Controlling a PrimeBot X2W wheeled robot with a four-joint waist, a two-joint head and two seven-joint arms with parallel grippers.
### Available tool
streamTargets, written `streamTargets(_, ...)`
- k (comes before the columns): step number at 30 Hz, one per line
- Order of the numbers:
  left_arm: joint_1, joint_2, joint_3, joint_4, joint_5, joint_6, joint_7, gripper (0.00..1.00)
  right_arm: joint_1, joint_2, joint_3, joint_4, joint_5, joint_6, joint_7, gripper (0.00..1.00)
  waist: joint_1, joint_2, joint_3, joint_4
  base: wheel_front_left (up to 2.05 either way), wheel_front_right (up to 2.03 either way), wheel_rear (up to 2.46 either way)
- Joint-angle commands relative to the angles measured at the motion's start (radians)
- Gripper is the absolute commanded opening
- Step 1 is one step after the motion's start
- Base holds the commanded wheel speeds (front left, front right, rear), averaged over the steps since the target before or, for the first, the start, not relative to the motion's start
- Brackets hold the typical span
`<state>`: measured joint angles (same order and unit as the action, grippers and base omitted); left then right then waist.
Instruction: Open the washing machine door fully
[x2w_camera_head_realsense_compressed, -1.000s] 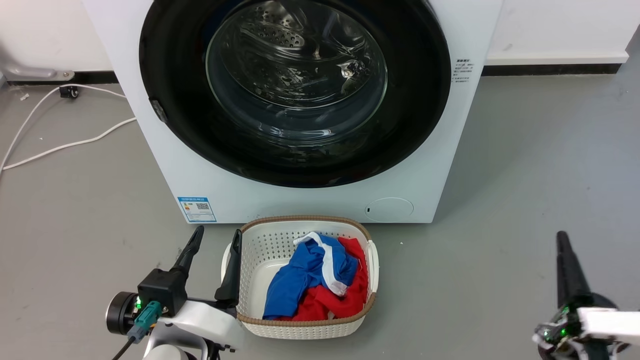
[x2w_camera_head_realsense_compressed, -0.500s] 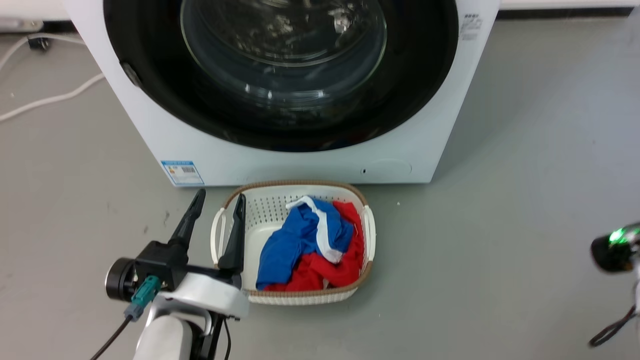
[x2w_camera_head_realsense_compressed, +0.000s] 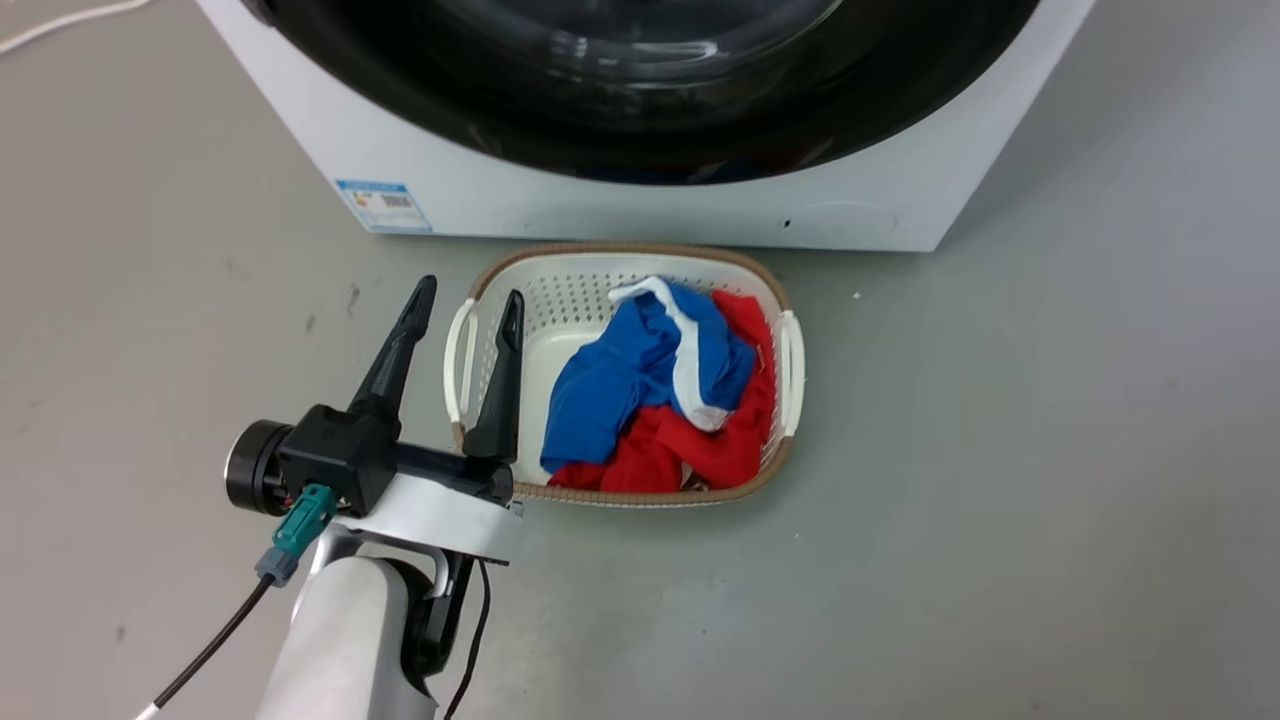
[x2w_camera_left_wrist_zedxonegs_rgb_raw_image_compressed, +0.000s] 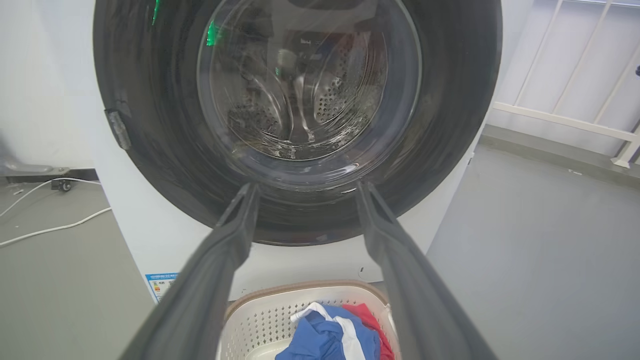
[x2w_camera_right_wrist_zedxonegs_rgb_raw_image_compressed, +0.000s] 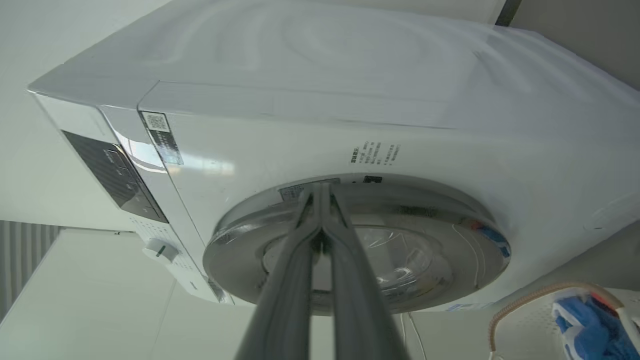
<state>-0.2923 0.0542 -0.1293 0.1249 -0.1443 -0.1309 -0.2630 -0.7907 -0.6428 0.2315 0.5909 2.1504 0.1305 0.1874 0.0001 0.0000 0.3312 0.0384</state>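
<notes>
Your left gripper (x2w_camera_head_realsense_compressed: 471, 288) has two long, pointy black fingers (x2w_camera_head_realsense_compressed: 395, 355) on a chunky black box (x2w_camera_head_realsense_compressed: 335, 455) with a round, silver-rimmed black knob (x2w_camera_head_realsense_compressed: 248, 480) at its side. A small blue-green plug (x2w_camera_head_realsense_compressed: 303, 515) with a thin black cable (x2w_camera_head_realsense_compressed: 205, 655) sits under the box, next to a shiny white curved shell (x2w_camera_head_realsense_compressed: 440, 515) and a smooth pale grey forearm (x2w_camera_head_realsense_compressed: 345, 640). Your right gripper (x2w_camera_right_wrist_zedxonegs_rgb_raw_image_compressed: 320, 189) has long dark thin-tipped fingers (x2w_camera_right_wrist_zedxonegs_rgb_raw_image_compressed: 292, 285) too.

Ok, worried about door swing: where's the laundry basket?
In the head view the laundry basket sits on the floor directly before the washing machine, right of the left gripper.
</notes>
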Motion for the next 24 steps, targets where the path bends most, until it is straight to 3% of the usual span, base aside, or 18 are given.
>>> streamTargets(1,-0.014,-0.001,-0.002,-0.007,-0.001,0.001,-0.002,1.0,-0.068,-0.016,0.054,0.026,0.007,0.0,0.018,0.0,-0.0001,0.0,0.035,0.021,0.0,0.0,0.0)
streamTargets(11,-0.066,-0.004,-0.036,-0.029,-0.009,0.004,-0.002,1.0,-0.438,-0.019,0.353,0.219,0.019,0.0,0.09,0.0,-0.0001,0.0,0.123,0.059,0.0,0.0,0.0)
streamTargets(24,-0.113,-0.004,-0.088,-0.042,-0.036,0.035,-0.002,1.0,-0.711,0.048,0.564,0.352,0.002,0.0,0.152,0.0,-0.0001,0.0,0.208,0.078,0.0,0.0,0.0)
